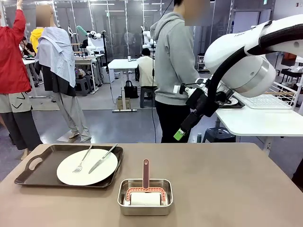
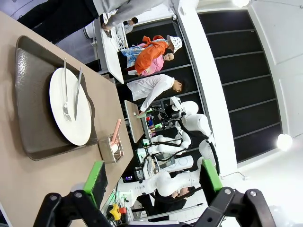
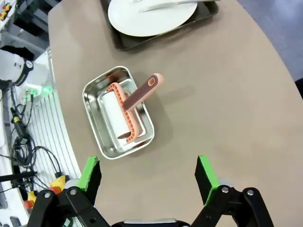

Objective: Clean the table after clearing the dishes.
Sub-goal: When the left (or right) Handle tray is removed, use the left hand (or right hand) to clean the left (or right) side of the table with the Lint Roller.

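brown table [image 1: 227, 189] with rounded corners fills the foreground of a busy robot lab. at its left, a dark tray [image 1: 49, 158] holds a white plate [image 1: 92, 174]. a fork [image 1: 81, 162] and knife [image 1: 102, 158] lie side by side across the plate. near the front centre sits a steel pan [image 1: 144, 211] with a pink-handled roller [image 1: 146, 172] resting in it, the handle sticking out over the rim. the right gripper [image 3: 147, 178] hangs above the table near the pan, fingers spread apart and empty. the left gripper [image 2: 154, 178] is also spread wide and empty, its camera looking across the tray and pan. a person [image 1: 175, 61] in a grey hoodie stands at the far edge.
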Controlling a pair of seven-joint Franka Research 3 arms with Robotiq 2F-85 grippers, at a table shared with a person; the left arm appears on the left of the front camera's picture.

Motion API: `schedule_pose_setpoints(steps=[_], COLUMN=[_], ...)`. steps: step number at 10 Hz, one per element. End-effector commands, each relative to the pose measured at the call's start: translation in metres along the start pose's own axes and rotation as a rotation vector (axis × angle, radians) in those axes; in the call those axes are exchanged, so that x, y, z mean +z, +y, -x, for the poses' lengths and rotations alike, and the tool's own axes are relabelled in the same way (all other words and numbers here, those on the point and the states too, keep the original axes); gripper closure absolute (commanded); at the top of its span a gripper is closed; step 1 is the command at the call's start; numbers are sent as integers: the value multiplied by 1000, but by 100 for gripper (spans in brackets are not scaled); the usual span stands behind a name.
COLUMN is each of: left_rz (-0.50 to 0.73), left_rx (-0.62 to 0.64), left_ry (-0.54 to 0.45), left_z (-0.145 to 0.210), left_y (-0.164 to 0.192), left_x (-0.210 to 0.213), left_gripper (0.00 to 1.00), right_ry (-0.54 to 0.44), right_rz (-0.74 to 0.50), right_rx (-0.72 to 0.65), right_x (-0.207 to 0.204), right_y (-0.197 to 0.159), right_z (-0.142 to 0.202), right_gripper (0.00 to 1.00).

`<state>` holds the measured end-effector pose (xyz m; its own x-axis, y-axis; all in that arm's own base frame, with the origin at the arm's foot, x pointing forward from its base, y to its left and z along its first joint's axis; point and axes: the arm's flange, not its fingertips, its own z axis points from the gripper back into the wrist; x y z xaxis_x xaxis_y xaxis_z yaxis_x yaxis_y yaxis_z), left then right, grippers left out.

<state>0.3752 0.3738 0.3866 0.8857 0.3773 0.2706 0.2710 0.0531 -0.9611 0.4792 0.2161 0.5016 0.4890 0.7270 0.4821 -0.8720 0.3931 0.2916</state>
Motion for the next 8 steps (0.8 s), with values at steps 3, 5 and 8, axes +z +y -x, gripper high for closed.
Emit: schedule_pose_setpoints(steps=[3,5,8], left_rz=[-13,-13,-13], left_rx=[8,8,8], left_ry=[4,4,4], left_z=[2,2,2], left_y=[-1,-1,-1], left_x=[2,2,2], left_gripper=[0,0,0], right_ry=[-17,-17,65], right_rz=[-35,-35,-28], right_rx=[-20,-20,69], right_x=[7,7,10], right_y=[1,1,-15], right_z=[1,1,-9], right_gripper=[0,0,0])
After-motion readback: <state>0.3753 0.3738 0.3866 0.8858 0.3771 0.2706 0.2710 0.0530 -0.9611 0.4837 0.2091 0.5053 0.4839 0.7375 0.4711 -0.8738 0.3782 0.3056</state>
